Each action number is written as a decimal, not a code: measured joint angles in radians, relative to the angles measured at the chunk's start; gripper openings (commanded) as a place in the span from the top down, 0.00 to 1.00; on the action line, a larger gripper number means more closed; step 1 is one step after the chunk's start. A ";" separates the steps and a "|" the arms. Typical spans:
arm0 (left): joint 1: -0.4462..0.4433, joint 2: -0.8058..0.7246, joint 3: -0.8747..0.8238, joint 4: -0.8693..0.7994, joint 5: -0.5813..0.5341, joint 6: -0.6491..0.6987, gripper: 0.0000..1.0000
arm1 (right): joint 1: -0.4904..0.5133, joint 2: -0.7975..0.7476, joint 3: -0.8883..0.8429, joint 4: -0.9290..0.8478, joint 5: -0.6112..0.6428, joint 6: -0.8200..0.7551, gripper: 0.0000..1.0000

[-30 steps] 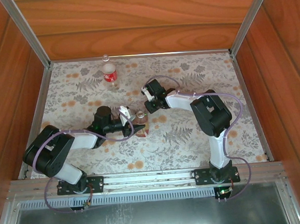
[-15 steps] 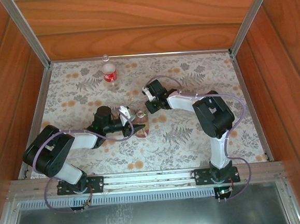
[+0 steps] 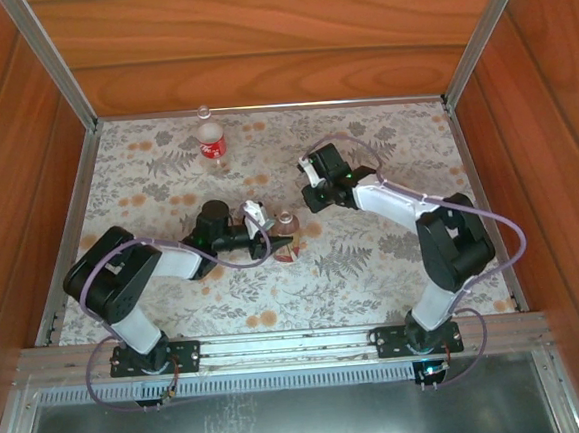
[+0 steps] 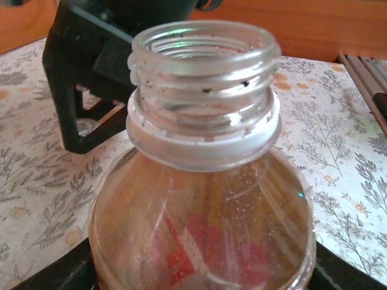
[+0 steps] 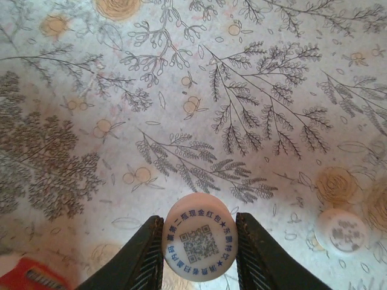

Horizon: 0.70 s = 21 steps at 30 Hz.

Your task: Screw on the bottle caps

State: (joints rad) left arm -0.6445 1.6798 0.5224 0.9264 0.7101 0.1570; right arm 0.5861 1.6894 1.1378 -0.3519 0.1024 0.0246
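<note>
Right wrist view: one cap in hand, no bottle capped yet.
The right gripper (image 5: 199, 222) is clamped on a bottle cap (image 5: 199, 243) printed with a QR code ringed by blue Chinese characters. The second cap (image 5: 340, 231) lies on the table (image 5: 272, 90) nearby. The left gripper (image 3: 269, 240) clasps the amber bottle (image 4: 202, 181), whose threads are bare. The red-labelled bottle (image 3: 211, 140) stands well apart, seemingly uncapped, so both caps likely remain to be screwed on.

Reddish wooden walls (image 3: 276, 47) are enclosing the floral-patterned tabletop (image 3: 383, 134) at nine, twelve and three o'clock; a metal rail (image 3: 280, 346) is running along six o'clock.
</note>
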 measured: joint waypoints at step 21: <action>-0.005 0.076 0.040 0.078 -0.004 -0.024 0.41 | 0.045 -0.134 0.290 -0.420 -0.105 -0.079 0.68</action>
State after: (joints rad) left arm -0.6491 1.7561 0.5621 1.0042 0.7063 0.1326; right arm 0.6308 1.5555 1.4277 -0.7723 -0.0029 -0.0540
